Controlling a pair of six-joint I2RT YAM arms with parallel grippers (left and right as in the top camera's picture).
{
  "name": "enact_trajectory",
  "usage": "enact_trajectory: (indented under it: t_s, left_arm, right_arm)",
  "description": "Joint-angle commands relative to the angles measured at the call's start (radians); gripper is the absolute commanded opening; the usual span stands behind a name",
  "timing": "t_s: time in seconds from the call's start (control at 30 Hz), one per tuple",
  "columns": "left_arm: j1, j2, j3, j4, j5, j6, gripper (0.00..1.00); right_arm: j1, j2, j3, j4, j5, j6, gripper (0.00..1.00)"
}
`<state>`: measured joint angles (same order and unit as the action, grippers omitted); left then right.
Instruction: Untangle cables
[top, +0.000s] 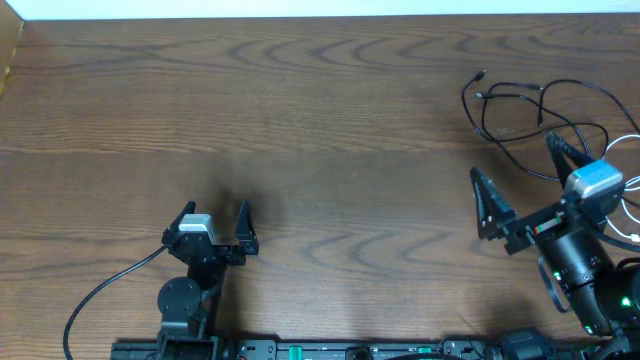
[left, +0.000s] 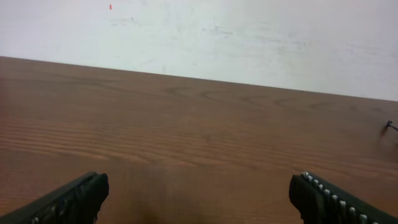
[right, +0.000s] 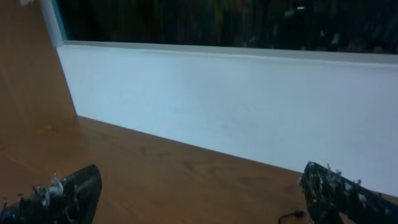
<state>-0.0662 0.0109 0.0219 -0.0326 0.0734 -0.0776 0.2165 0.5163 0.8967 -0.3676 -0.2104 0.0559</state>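
Right claw (top: 512, 157): two black fingers spread wide, nothing between them. It sits at the right side of the brown wood-grain table (top: 300, 110), on the near side of the thin black cord (top: 520, 105). That cord lies in loose overlapping loops at the far right, w/ a small plug end pointing left. One finger overlaps a loop in the overhead view; can't tell if it's touching. The thin white cord (top: 631, 205) shows only as pale loops at the right edge, partly behind the arm, so how it crosses the black one is unclear.

Left claw (top: 216, 208) is also fully open and empty, near the front edge left of centre, well apart from both cords.

Judgement: untangling hasn't begun. The right arm is prob. placed to lead since the pile is on its side, jaws wide so a single strand can be pinched. The left looks parked, free to come over and pin or take the 2nd cord.
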Motion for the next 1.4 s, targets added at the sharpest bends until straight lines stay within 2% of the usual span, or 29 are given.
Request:
enact_trajectory:
  t_s: [0.0,0.2,0.63,0.9,0.97,1.07,1.13,1.37]
  left_arm:
    - [0.004,-0.006,-0.018,-0.033,0.027,0.01,0.98]
    - [0.004,-0.006,-0.018,-0.033,0.027,0.01,0.98]
    - [0.004,-0.006,-0.018,-0.033,0.027,0.01,0.98]
    - [0.004,-0.006,-0.018,-0.033,0.027,0.01,0.98]
    - [0.004,-0.006,-0.018,-0.033,0.027,0.01,0.98]
    - [0.004,-0.006,-0.018,-0.033,0.027,0.01,0.98]
    - [0.004,-0.006,-0.018,-0.033,0.027,0.01,0.98]
    - [0.004,-0.006,-0.018,-0.033,0.027,0.01,0.98]
  right_arm:
    - [0.005,-0.005,-0.01,-0.06,-0.002,-0.009,0.99]
    - [0.002,-0.115,-0.093,-0.108,-0.002,-0.009,0.99]
    - [-0.089,-0.507,-0.465,-0.109,-0.002,-0.009,0.99]
    - [-0.106,-0.511,-0.526,-0.106,-0.006,-0.009,0.99]
    - [-0.106,-0.511,-0.555,-0.034,-0.006,-0.009,0.99]
    - [-0.106,-0.511,-0.644,0.302,-0.006,-0.009,0.99]
    - [-0.106,-0.511,-0.686,0.421,-0.006,-0.009,0.99]
    - [-0.112,-0.512,-0.702,0.419,-0.006,-0.009,0.99]
